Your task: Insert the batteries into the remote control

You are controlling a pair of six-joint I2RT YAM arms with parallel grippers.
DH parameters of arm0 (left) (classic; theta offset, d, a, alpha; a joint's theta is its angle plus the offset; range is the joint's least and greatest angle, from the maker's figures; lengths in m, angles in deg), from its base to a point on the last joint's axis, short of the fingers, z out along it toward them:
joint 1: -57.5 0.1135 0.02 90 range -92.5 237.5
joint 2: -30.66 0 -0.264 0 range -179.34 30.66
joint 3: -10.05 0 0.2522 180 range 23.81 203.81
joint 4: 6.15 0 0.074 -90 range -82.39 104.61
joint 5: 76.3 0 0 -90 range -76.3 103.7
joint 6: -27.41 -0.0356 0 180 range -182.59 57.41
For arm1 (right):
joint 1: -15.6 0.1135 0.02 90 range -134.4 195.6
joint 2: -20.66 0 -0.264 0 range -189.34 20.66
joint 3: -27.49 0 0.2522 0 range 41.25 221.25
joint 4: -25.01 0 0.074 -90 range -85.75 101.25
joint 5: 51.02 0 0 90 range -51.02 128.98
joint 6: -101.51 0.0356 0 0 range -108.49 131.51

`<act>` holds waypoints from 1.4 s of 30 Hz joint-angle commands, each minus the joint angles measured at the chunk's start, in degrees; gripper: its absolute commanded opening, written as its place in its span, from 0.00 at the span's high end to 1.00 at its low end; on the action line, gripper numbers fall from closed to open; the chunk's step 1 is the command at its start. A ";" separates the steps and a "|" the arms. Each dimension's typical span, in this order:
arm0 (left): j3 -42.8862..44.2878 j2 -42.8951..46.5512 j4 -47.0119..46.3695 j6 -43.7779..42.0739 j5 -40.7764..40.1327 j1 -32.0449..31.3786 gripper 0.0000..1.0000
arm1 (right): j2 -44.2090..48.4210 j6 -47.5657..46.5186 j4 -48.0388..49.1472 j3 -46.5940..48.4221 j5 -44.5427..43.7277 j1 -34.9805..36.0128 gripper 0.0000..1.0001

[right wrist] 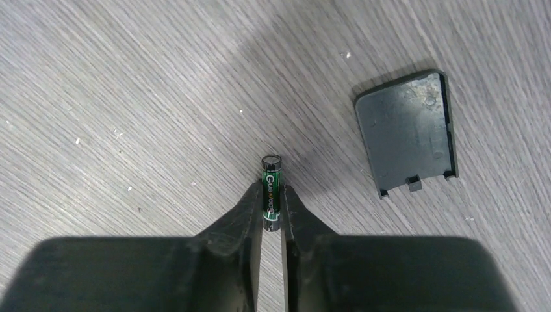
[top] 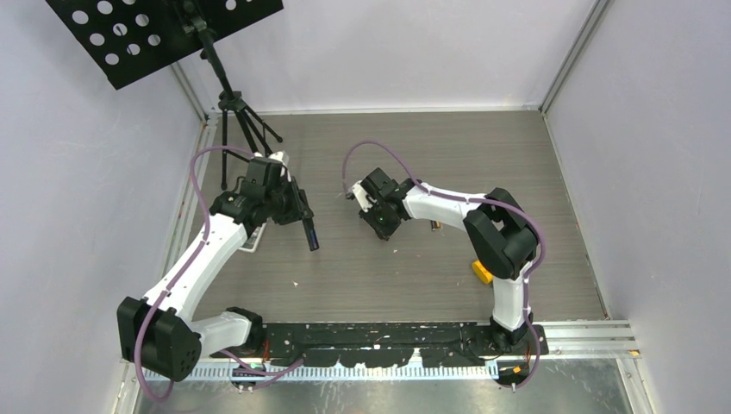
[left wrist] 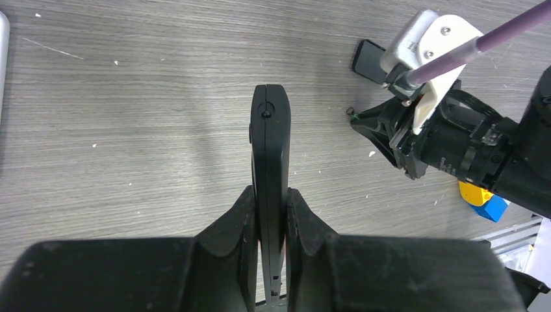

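The black remote control [left wrist: 269,149] is clamped edge-on in my shut left gripper [left wrist: 269,201], and it juts forward over the table; from above, the remote control [top: 307,228] points down and to the right from the left gripper [top: 289,205]. My right gripper [right wrist: 271,195] is shut on a dark green battery [right wrist: 270,185], which lies along its fingertips close over the wood. The top view places the right gripper [top: 372,211] mid-table, to the right of the remote. The remote's loose black cover [right wrist: 408,133] lies flat on the table beside the right gripper.
Yellow and blue toy blocks [top: 481,272] lie near the right arm's elbow. A small object [top: 434,226] rests under the right forearm. A black tripod stand [top: 241,121] occupies the back left corner. A white object [top: 252,243] lies beneath the left arm. Walls enclose three sides.
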 commanded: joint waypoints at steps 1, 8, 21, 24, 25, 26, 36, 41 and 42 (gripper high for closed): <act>-0.04 1.68 -3.46 0.25 2.17 0.39 1.00 | -4.86 0.67 -6.90 -0.12 -1.96 -0.05 0.88; -3.56 3.38 -10.68 2.49 8.26 0.39 1.00 | 0.31 6.61 -3.26 -1.16 -6.86 -0.15 0.99; -19.44 1.96 -54.62 20.69 20.94 -5.54 1.00 | 34.58 33.86 -2.70 -9.98 -3.29 -0.18 1.00; -19.89 -1.05 -61.95 24.05 23.04 -6.60 1.00 | 38.24 34.78 -6.84 -7.42 0.48 0.02 1.00; -19.96 -2.10 -64.12 25.72 23.43 -6.71 1.00 | 39.01 35.00 -8.64 -6.13 0.34 0.29 1.00; -19.91 -3.17 -65.89 27.66 23.72 -6.80 1.00 | 39.44 35.59 -9.74 -5.08 -0.68 0.75 1.00; -14.45 -10.08 -71.66 36.50 26.49 -7.44 1.00 | 37.83 40.49 -16.89 5.45 -8.43 5.74 1.00; -14.88 -11.26 -75.77 39.71 27.61 -7.43 1.00 | 36.04 39.16 -17.53 6.52 -9.30 6.39 1.00; -15.06 -11.49 -76.74 40.55 27.80 -7.47 1.00 | 35.87 38.76 -16.96 6.53 -9.25 6.57 1.00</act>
